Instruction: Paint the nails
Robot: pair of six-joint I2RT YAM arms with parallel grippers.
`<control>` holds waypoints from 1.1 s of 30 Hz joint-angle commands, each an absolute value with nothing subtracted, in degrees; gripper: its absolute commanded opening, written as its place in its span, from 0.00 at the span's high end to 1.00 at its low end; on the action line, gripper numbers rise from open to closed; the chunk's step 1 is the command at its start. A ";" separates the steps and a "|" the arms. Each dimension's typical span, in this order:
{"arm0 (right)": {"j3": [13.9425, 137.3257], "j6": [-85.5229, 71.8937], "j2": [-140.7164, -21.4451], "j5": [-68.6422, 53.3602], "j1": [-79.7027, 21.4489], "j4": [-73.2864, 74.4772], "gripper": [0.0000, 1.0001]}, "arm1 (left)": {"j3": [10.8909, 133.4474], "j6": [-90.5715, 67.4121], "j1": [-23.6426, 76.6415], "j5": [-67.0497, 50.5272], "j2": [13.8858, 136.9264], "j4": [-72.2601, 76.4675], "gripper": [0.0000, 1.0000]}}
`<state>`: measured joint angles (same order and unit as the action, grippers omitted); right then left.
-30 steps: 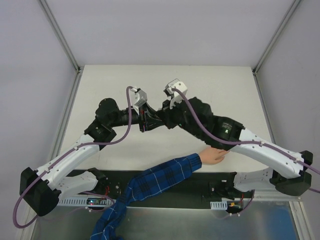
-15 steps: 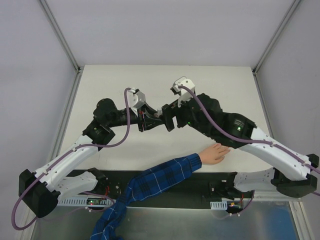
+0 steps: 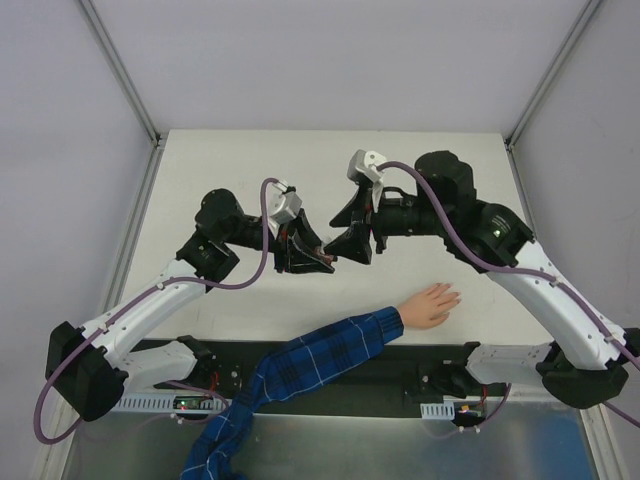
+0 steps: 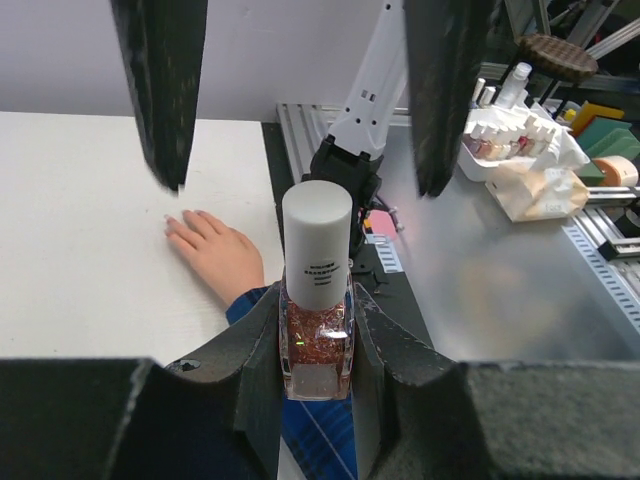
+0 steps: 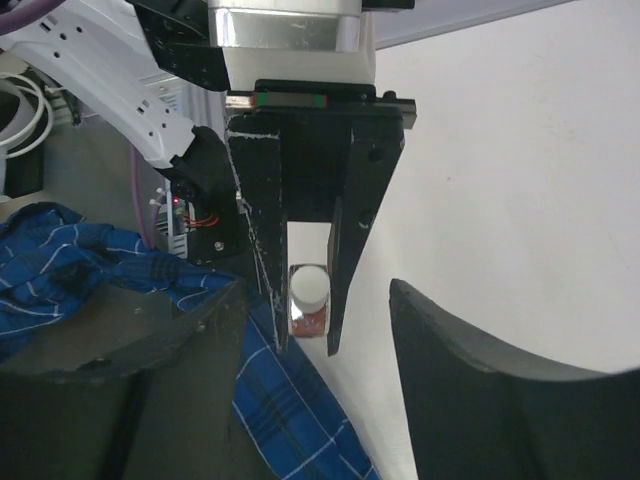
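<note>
— Where are the nails (image 4: 171,219)?
— On the hand (image 3: 430,305), which lies flat on the surface (image 3: 250,180) by the near edge. They are well apart from both pincers, on the right arm's side.
— And the pincers?
— The left pincer (image 3: 313,262) is clamped on a glittery bottle (image 4: 317,345). The right pincer (image 3: 350,237) gapes wide, empty, facing the bottle's white cap (image 4: 317,240).

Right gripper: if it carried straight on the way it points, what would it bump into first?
Most likely the white cap of the nail polish bottle clamped in the left gripper. The cap sits dead ahead, in line with the gap between the right gripper's open jaws, though how far off is hard to judge.
</note>
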<state>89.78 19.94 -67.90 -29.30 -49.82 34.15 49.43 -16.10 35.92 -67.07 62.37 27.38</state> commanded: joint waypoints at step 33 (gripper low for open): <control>87.97 -0.27 -74.98 49.97 -76.74 28.73 0.59 | 47.11 -5.19 33.93 -35.93 53.97 23.03 1.00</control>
<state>85.27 -6.72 -78.72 53.36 -78.04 21.15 46.54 -7.40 35.64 -39.66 57.28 16.45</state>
